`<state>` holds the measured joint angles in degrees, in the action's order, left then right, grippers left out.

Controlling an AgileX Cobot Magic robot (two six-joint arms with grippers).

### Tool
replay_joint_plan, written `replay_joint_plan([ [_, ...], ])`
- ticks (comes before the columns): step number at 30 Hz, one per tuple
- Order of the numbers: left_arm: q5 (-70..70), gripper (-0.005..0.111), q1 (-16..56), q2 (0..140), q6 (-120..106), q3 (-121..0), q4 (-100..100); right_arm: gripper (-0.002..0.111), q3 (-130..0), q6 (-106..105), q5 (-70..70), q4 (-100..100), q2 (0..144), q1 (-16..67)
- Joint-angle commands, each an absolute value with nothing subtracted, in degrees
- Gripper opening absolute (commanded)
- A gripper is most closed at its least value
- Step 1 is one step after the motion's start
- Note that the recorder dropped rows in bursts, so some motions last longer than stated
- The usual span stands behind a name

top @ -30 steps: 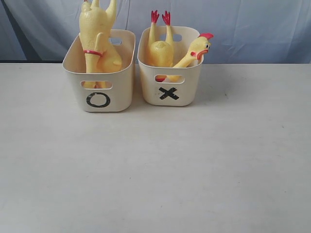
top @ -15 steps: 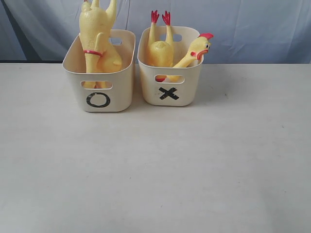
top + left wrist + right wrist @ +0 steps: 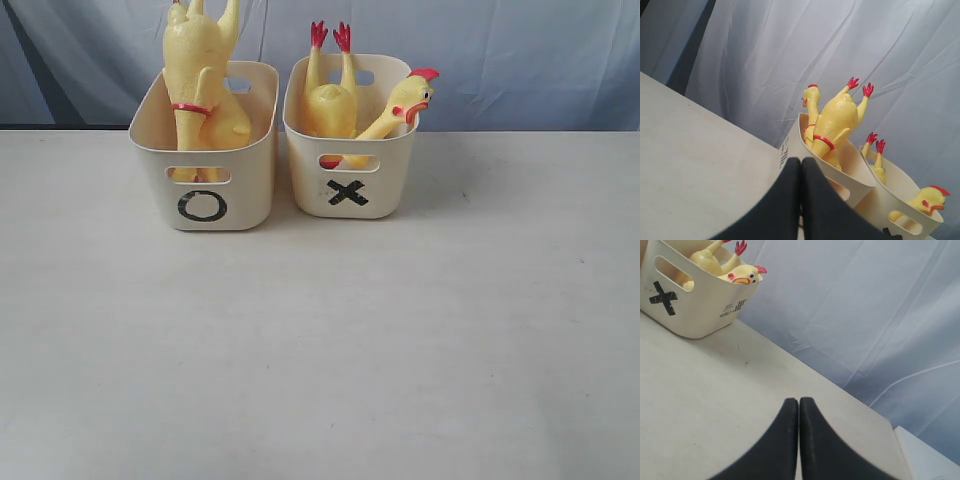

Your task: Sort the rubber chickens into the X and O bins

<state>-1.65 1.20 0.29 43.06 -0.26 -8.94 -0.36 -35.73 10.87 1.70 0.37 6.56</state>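
The O bin (image 3: 240, 190) stands at the back left of the table, the X bin (image 3: 390, 180) close to its right. In the O bin a rubber chicken (image 3: 200, 70) stands feet up with its red neck ring showing. The left wrist view shows a second chicken's head (image 3: 811, 97) beside that body (image 3: 837, 117). In the X bin a chicken body (image 3: 330, 105) points its red feet up, and a head (image 3: 410, 100) leans over the rim. I cannot tell whether those two are one toy. My left gripper (image 3: 800, 160) and right gripper (image 3: 798, 401) are shut and empty, both outside the exterior view.
The cream table (image 3: 320, 340) stretches in front of the bins. A blue-grey curtain (image 3: 520, 60) hangs close behind them. In the right wrist view the table's corner edge (image 3: 890, 425) lies far off at the right, with a white surface (image 3: 930, 455) beyond it.
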Motion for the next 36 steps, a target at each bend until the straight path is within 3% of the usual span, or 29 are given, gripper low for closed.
replay_joint_plan([
  [1, -1.71, 0.0, 1.28, 0.0, 43.3, 0.0, -10.14, 0.001, 0.0, -35.72, 10.71, 1.78, 0.0, 6.84],
  [8, -4.52, 0.0, 1.28, 0.0, 42.97, 0.0, -10.14, 0.001, 0.0, -35.72, 11.22, 1.91, 0.0, 6.84],
  [14, -4.92, 0.0, 1.28, 0.0, 27.69, 0.0, -15.61, 0.001, 0.0, -35.5, 16.55, 2.88, 0.0, 6.84],
  [23, -12.54, 0.0, 1.28, 0.0, 26.36, 0.0, -21.8, 0.001, 0.0, -15.38, 16.73, 12.03, 0.0, 6.84],
  [36, -12.61, 0.0, 1.28, 0.0, 26.36, 0.0, -21.79, 0.001, 0.0, -14.29, 14.57, 2.94, 0.0, 6.84],
])
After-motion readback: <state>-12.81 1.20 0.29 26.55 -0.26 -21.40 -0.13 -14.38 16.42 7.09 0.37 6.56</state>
